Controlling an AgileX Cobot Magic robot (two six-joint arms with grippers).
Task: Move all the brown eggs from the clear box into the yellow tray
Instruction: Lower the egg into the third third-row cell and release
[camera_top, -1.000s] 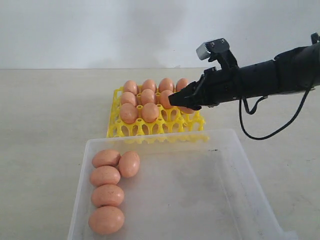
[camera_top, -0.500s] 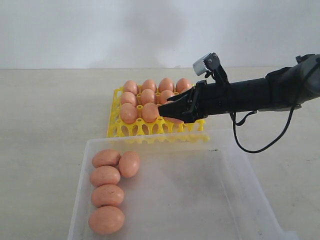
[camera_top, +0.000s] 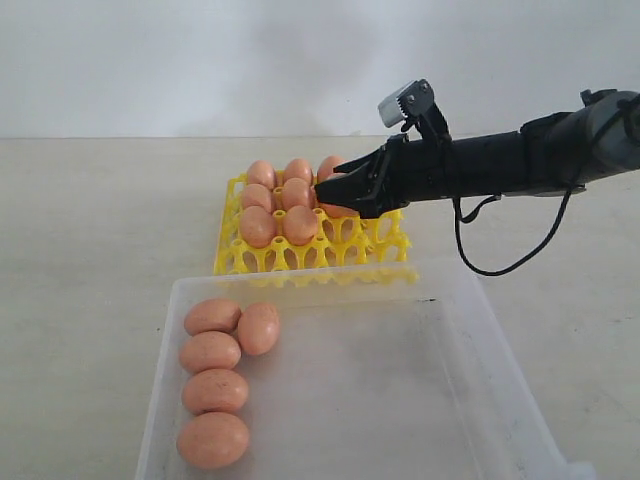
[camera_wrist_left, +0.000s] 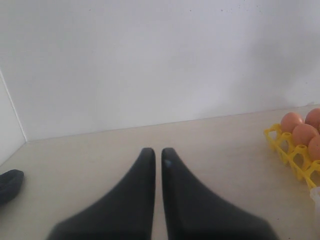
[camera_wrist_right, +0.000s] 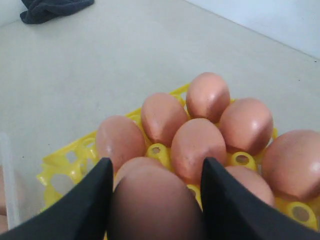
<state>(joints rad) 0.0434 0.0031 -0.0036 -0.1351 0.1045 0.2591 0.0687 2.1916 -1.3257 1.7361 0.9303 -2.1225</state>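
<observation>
Several brown eggs (camera_top: 212, 352) lie along the left side of the clear box (camera_top: 440, 330) at the front. Behind it stands the yellow tray (camera_top: 300, 262), with several eggs (camera_top: 258, 226) filling its back and left cups. My right gripper (camera_top: 335, 192) reaches in from the right and hovers over the tray's middle. In the right wrist view its fingers (camera_wrist_right: 95, 200) are shut on a brown egg (camera_wrist_right: 155, 200), just above the tray's seated eggs (camera_wrist_right: 197, 145). My left gripper (camera_wrist_left: 158, 151) is shut and empty over bare table; it does not show in the exterior view.
A dark cloth (camera_wrist_right: 50, 9) lies on the table far beyond the tray, also at the edge of the left wrist view. A black cable (camera_top: 490, 262) hangs under the right arm. A white wall (camera_top: 200, 60) closes the back.
My right gripper, with the egg in it, has moved left over the tray, dipping and then rising a little. The eggs in the box have not moved.
</observation>
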